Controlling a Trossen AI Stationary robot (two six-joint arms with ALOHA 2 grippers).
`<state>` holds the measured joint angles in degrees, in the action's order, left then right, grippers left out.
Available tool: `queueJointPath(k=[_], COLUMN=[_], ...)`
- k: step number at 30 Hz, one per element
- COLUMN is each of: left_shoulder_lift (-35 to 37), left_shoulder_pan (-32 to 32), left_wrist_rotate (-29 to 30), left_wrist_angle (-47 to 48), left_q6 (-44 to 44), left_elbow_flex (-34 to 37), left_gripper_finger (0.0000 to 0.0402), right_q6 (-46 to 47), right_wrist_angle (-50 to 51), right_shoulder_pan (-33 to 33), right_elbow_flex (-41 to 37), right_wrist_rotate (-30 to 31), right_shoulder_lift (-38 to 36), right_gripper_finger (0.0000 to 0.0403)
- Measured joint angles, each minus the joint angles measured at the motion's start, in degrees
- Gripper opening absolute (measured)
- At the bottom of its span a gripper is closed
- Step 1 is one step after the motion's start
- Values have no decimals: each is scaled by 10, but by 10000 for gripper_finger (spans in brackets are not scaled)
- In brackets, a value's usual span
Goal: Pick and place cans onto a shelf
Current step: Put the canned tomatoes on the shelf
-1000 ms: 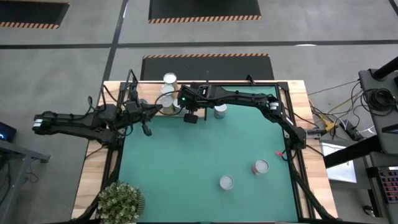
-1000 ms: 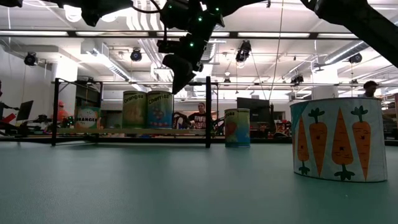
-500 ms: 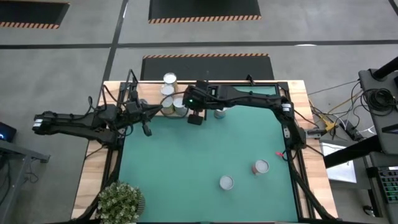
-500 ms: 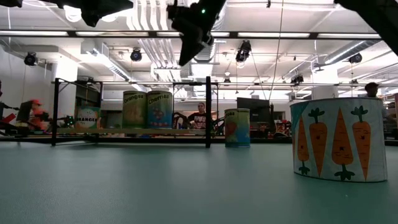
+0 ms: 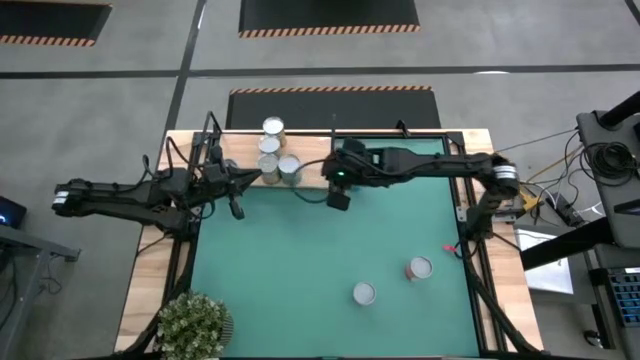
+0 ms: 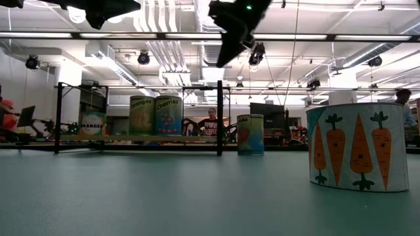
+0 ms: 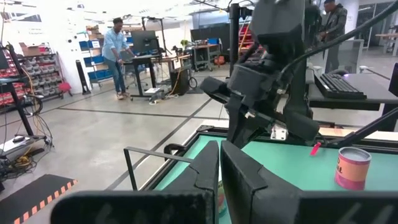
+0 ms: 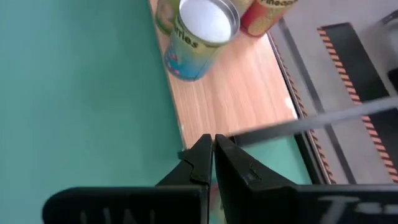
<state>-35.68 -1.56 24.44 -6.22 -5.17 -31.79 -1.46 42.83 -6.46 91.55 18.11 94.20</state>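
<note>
Four cans (image 5: 272, 158) stand clustered on the shelf (image 5: 262, 172), off to the right claw's (image 5: 338, 197) left. Right claw hangs empty above the green surface (image 5: 300, 270), fingers closed together. Two more cans (image 5: 419, 268) well apart from it. Left claw (image 5: 234, 207) closed, beside shelf.

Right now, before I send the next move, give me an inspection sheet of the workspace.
Surface: green mat on wood-rimmed table.
Job's things: four cans on the shelf; two cans on the mat's near side; one beside the shelf.
Clutter: potted plant at a corner.
Tools: right tool shut, empty, above the mat; left tool shut, waiting at the mat's left edge.
Cables: bundle right of the table.
Surroundings: people in the room.
</note>
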Motion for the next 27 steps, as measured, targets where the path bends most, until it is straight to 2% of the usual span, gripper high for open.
queueJointPath(k=[8,14,18,21,27], left_shoulder_lift=[0,0,0,0,0], left_shoulder_pan=[0,0,0,0,0], left_wrist_rotate=[0,0,0,0,0], left_wrist_angle=[-1,0,-1,0,-1], left_q6=[2,1,1,0,-1], left_elbow_flex=[0,0,0,0,0], left_gripper_finger=[0,0,0,0,0], right_q6=[-12,-6,23,30,31], right_wrist_angle=[-204,-339,-378,-380,-383], right_shoulder_pan=[-32,-65,-82,-88,-88], right_elbow_flex=[-240,-379,-425,-435,-434], right_wrist_rotate=[0,0,0,-1,-3], right_shoulder_lift=[-116,-157,-171,-173,-173], right_gripper_finger=[9,9,18,43,140])
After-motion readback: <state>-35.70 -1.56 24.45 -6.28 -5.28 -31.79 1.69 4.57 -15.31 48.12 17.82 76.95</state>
